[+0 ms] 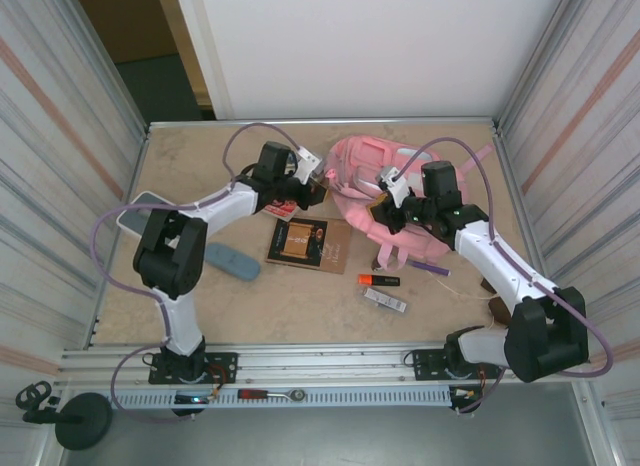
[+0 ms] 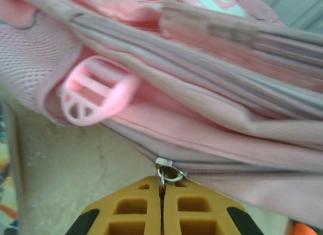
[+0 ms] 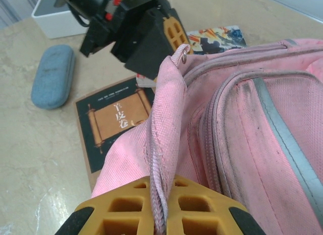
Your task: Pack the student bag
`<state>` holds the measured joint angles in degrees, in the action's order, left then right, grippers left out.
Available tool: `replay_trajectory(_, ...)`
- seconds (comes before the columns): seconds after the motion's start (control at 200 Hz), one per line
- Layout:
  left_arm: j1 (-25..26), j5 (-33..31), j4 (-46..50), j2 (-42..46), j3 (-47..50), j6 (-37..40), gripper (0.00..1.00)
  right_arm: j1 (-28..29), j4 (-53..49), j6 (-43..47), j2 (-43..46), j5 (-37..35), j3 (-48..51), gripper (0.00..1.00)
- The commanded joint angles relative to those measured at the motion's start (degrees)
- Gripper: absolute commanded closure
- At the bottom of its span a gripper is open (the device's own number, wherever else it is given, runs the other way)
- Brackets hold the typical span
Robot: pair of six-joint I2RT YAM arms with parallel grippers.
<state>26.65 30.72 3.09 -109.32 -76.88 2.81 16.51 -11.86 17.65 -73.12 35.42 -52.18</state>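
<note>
The student bag [image 1: 372, 176] is a pink fabric backpack lying at the back centre of the table. My left gripper [image 1: 316, 189] is at the bag's left edge. In the left wrist view this gripper [image 2: 162, 184] is shut on the metal zipper pull [image 2: 169, 172] of the student bag [image 2: 217, 114], beside a pink plastic buckle [image 2: 93, 91]. My right gripper [image 1: 386, 214] is at the bag's near side. In the right wrist view it [image 3: 162, 187] is shut on the zipper-edged fabric of the student bag [image 3: 242, 134], holding that edge raised. The left gripper [image 3: 174, 39] shows there too, at the far end of the same edge.
In front of the bag lie a dark book [image 1: 308, 242], a blue case [image 1: 232, 260], an orange highlighter [image 1: 378, 280], a small grey item [image 1: 385, 301] and a purple pen [image 1: 430, 268]. A colourful booklet [image 3: 217, 37] lies under the left gripper. A white flat item [image 1: 140, 214] sits at the left wall.
</note>
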Motion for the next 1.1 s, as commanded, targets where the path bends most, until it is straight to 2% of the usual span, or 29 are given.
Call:
replay_trajectory(0.0, -2.1, -10.9, 4.4, -4.4, -5.2, -2.8, 1.0, -1.0, 3.7, 1.0, 2.9, 3.6, -2.3, 1.0)
replay_trajectory(0.17, -2.1, -15.5, 4.2, -9.4, -10.9, -6.6, 0.96, -1.0, 4.8, -0.2, 1.8, 6.0, -2.8, 1.0)
replay_trajectory(0.356, -2.2, -14.4, 3.3, -9.9, -13.2, -8.2, 0.91, -0.6, 4.7, -1.2, 0.7, 3.0, -2.7, 1.0)
replay_trajectory(0.411, -2.2, -14.7, 3.4, -8.0, -11.1, -8.2, 0.85, -0.5, 4.8, -2.9, 0.1, -0.3, -3.0, 1.0)
replay_trajectory(0.481, -2.2, -15.5, 2.7, -4.3, -6.9, -8.5, 0.71, 0.0, 4.3, -4.1, -1.0, -2.9, -3.5, 1.0)
replay_trajectory(0.606, -2.7, -19.0, 2.8, 4.5, 2.2, -11.2, 0.54, 3.4, 5.5, -5.0, -4.2, -8.7, -4.1, 1.0)
replay_trajectory(0.822, -3.6, -20.0, 0.1, 19.9, 17.1, -18.2, 0.44, 9.0, 0.8, -6.0, -16.7, -19.6, -12.7, 0.89)
replay_trajectory(0.922, -3.5, -19.2, -0.2, 25.8, 21.9, -20.4, 0.42, 10.3, -4.8, -5.6, -20.2, -23.1, -16.4, 0.75)
replay_trajectory(1.017, -3.5, -17.8, -1.7, 31.0, 26.9, -22.1, 0.39, 9.3, -7.1, -6.3, -18.3, -21.7, -15.1, 0.6)
replay_trajectory(1.097, -3.5, -17.9, -3.3, 34.8, 30.8, -23.4, 0.35, 6.2, -6.7, -8.4, -15.8, -15.2, -12.2, 0.51)
